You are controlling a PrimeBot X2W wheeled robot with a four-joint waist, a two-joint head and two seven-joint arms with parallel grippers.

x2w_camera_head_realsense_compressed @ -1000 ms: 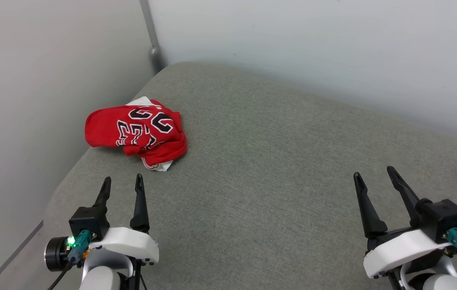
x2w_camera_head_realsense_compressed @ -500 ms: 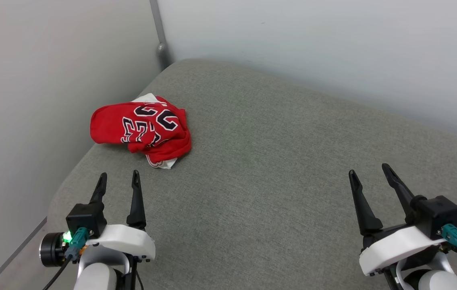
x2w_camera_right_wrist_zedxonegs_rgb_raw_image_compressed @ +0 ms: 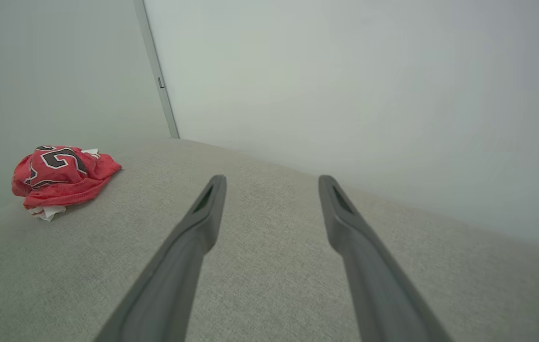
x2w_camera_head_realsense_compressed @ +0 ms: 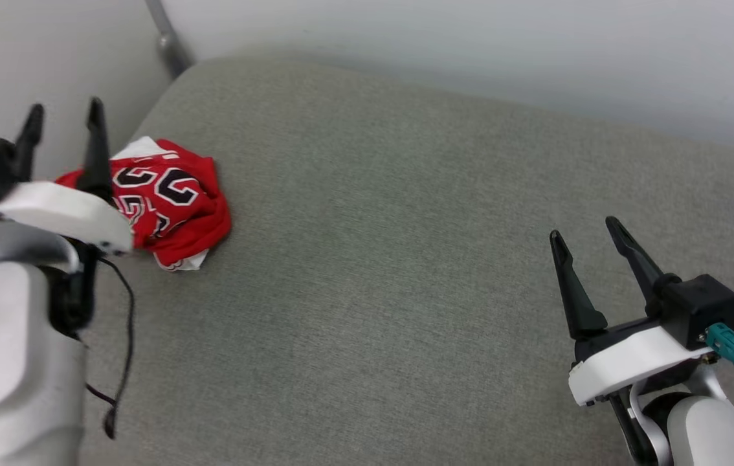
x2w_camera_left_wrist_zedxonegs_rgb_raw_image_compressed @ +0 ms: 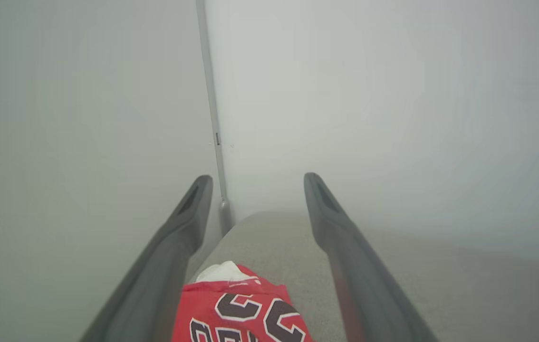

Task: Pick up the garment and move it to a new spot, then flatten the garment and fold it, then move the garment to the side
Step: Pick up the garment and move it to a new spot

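Observation:
The garment (x2w_camera_head_realsense_compressed: pixel 169 204), a crumpled red jersey with white patches and black white-outlined numerals, lies bunched near the far left corner of the grey cushioned surface (x2w_camera_head_realsense_compressed: pixel 393 259). My left gripper (x2w_camera_head_realsense_compressed: pixel 64 110) is raised over the garment's left part, open, with nothing between its fingers; its body hides some of the cloth. Through the left wrist view the garment (x2w_camera_left_wrist_zedxonegs_rgb_raw_image_compressed: pixel 241 313) lies below and between the spread fingers. My right gripper (x2w_camera_head_realsense_compressed: pixel 586 226) stands open at the lower right, far from the garment (x2w_camera_right_wrist_zedxonegs_rgb_raw_image_compressed: pixel 60 173), which lies at the left of the right wrist view.
Pale walls meet in a corner with a grey vertical strip (x2w_camera_head_realsense_compressed: pixel 163 35) just behind the garment. The left wall runs close beside the cushion's left edge. A black cable (x2w_camera_head_realsense_compressed: pixel 122 323) hangs from my left arm.
My left arm has risen and reached forward, now hovering over the garment. The head camera has turned, shifting the whole scene leftward. The right gripper has hardly moved.

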